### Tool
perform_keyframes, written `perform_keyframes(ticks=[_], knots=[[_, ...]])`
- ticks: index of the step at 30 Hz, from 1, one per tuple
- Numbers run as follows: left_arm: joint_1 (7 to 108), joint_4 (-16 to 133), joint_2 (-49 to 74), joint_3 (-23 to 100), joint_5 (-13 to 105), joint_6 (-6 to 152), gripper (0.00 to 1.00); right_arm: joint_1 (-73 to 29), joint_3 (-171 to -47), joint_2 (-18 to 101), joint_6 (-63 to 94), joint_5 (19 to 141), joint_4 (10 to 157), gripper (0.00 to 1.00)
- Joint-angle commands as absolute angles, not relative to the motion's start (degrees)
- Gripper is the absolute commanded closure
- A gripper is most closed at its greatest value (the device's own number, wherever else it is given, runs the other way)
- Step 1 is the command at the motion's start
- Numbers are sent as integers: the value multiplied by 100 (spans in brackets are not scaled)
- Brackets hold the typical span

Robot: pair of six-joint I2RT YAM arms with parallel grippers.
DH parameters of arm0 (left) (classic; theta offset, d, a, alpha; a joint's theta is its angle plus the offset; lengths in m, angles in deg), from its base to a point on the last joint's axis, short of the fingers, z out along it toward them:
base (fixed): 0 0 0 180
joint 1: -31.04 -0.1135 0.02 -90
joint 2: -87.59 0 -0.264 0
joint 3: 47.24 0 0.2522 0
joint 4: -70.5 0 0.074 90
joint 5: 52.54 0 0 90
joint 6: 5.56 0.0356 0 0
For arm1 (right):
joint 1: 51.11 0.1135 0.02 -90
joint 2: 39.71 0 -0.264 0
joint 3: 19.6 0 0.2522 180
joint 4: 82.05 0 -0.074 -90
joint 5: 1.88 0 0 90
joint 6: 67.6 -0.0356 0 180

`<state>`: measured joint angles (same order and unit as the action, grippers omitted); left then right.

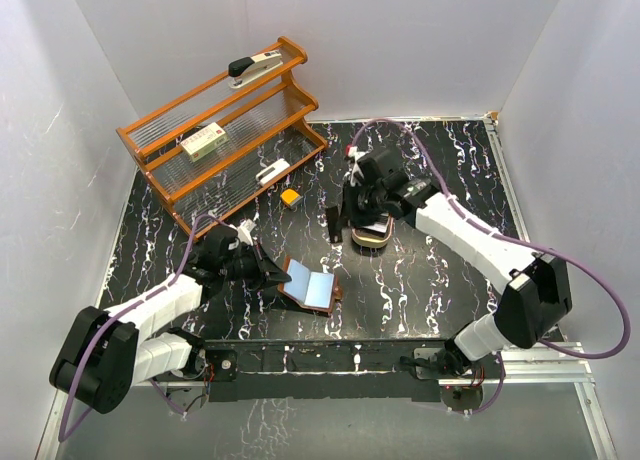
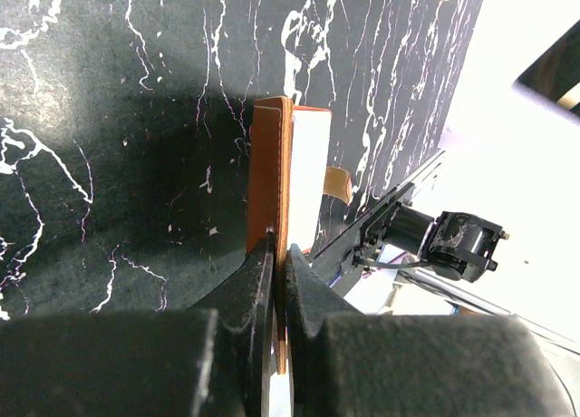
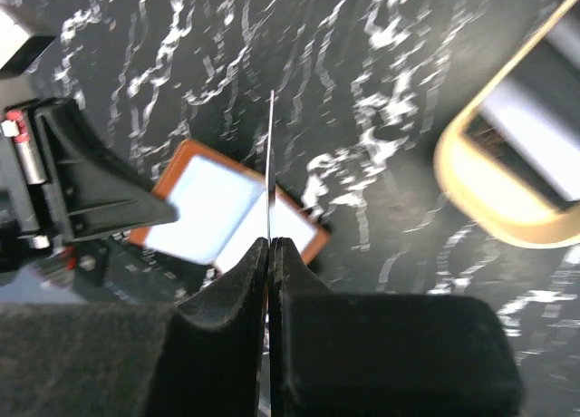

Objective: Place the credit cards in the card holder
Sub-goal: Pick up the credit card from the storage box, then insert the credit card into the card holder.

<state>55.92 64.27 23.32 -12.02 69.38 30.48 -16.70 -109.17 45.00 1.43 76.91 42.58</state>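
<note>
Black marbled worktop point(image 1: 430, 280), both arms in over it. Wooden rack point(image 1: 135, 145) sits at the far-left corner, with a stapler point(image 1: 255, 65) on the top shelf and a small box point(image 1: 203, 140) one shelf down.

Tan oval tray point(image 3: 450, 163) is near mid-worktop, just right of centre. There's pale flat stuff in it, too blurred to call.

Card holder point(image 1: 312, 288) lies opened out toward the near edge, a bit left of centre, pale blue pockets facing up. L gripper point(image 2: 279, 252) has its fingers pinched tight on the holder's brown leather edge, left side; the wrist cam shows the leather running straight between the pads.

R gripper point(image 3: 270, 245) hangs between tray and holder with its jaws closed narrow on one credit card point(image 3: 271, 154). The card is held upright and seen edge-on, a thin pale line rising from the fingertips. It's above the holder's right half, not touching it and not in a pocket yet.

Small yellow-orange block point(image 1: 290, 196) sits just in front of the rack, well apart from the holder.
</note>
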Motion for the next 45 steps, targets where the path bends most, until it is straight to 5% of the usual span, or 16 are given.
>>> perform_keyframes(ticks=[1,11,19,29,40,45], knots=[[5609,6623,2369,-1323,6967,2866,100,-1184,-10194,4322,-1433,6807,4994,100],[5608,6032,2423,-1388,6819,3177,96,-464,-9504,4777,-2160,6989,5813,100],[5609,5516,2490,-1206,6634,3462,73,-332,-9200,5055,-1918,7361,6046,100],[5607,4878,2462,-1074,6154,3858,64,-330,-8802,5266,-1750,7383,6244,100],[5608,4673,2506,-1089,6029,3928,100,-330,-8863,5515,-1480,7383,6082,100],[5606,4901,2514,-1285,6198,3701,100,-335,-8825,5509,-1525,7230,6139,100]])
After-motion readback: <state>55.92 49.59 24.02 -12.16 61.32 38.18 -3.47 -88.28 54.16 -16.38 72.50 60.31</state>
